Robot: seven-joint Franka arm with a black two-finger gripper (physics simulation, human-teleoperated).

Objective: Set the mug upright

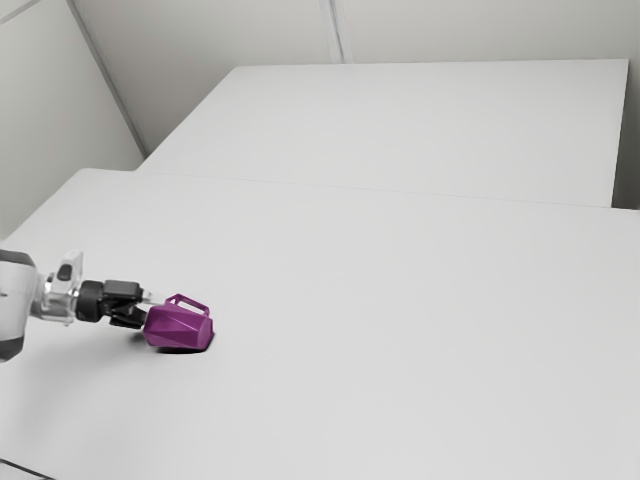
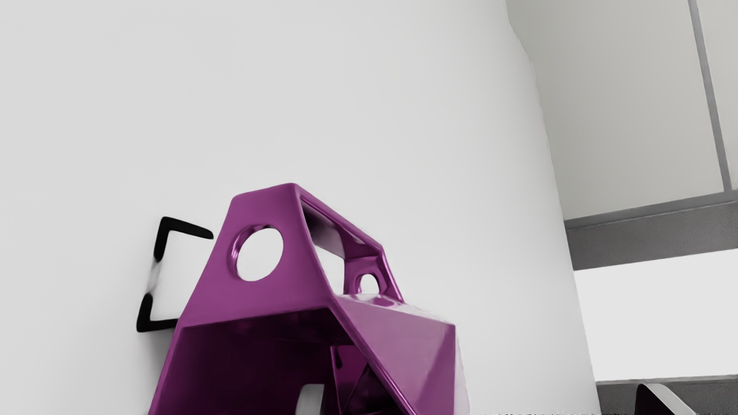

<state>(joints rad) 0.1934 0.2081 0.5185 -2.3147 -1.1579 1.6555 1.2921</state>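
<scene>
Lying on its side, the mug [image 1: 178, 328] opens toward parted fingers [image 1: 152, 298]

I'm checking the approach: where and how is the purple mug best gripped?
Probably by the side wall at its mouth, coming from the open end, fingers straddling that wall: the mug lies on its side, handle up, mouth facing the gripper.

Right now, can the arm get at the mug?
Probably yes: the claw is open right at the mug, which lies on its side, mouth toward it. One finger shows at the mouth, the other outside; nothing visible blocks it.
</scene>
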